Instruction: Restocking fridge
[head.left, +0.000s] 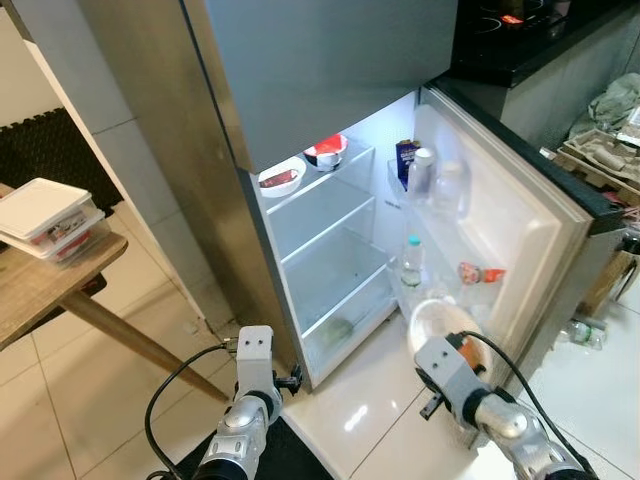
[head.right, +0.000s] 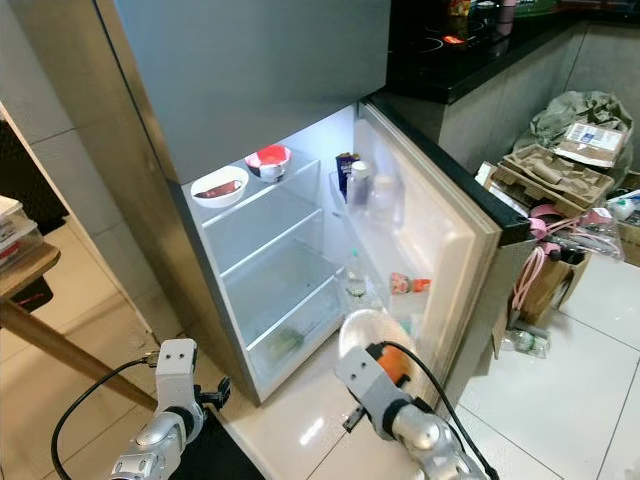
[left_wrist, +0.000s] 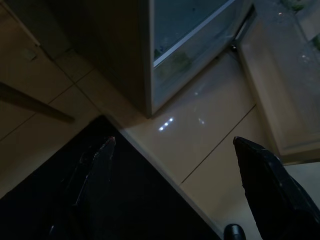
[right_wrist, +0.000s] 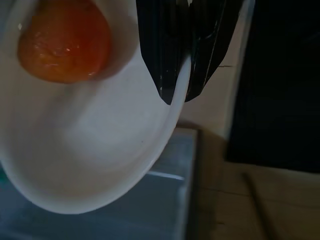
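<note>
A kitchen, fridge door open. The right gripper, at five o'clock, is clamped on the rim of a white bowl holding something orange; the left gripper hangs spread apart. Delivery step, seemingly: next, lift toward a shelf.

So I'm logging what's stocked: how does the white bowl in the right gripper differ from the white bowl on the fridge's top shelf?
The held bowl is pinched at its rim by the right gripper and tilted outside the fridge; the shelf bowl sits level on the top shelf. The held bowl carries something round and orange, the shelf bowl something dark red. Both are white and shallow.
</note>
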